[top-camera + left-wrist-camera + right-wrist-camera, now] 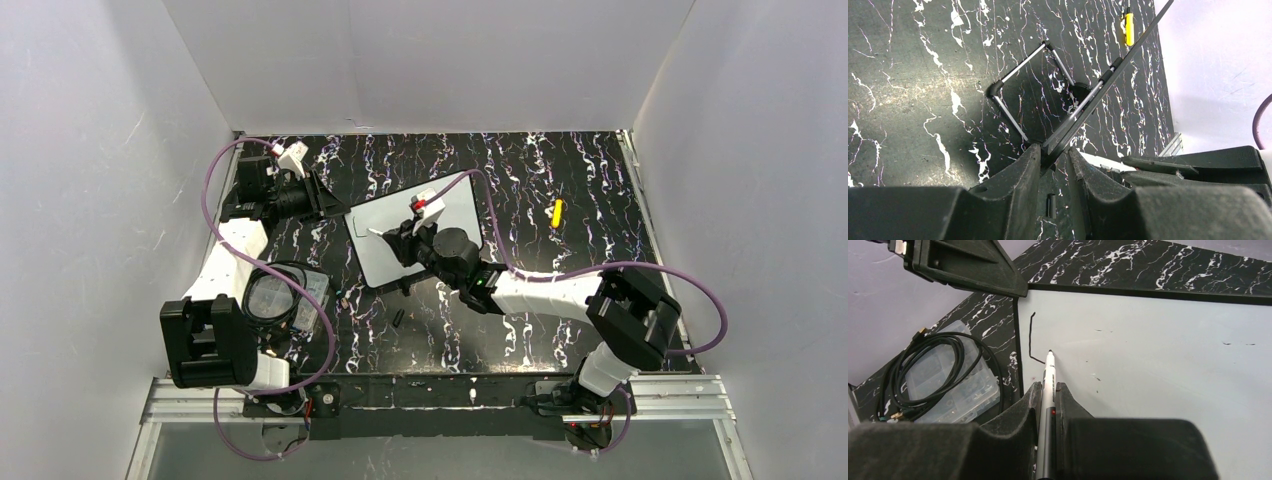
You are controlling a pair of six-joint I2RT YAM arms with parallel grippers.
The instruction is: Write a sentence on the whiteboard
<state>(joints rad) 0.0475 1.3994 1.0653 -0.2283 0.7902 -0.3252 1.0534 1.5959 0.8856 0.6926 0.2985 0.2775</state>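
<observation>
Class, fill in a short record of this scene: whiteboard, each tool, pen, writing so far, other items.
whiteboard: on the black marbled table
left tool: shut on the whiteboard's edge
right tool: shut on the pen
pen: tip at the whiteboard, beside the stroke
writing so far: one black stroke, bent at its foot
other items: clear box under a black cable; yellow object

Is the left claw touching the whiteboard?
Touching. The left wrist view shows the whiteboard seen edge-on, its corner pinched in the left claw.
</observation>
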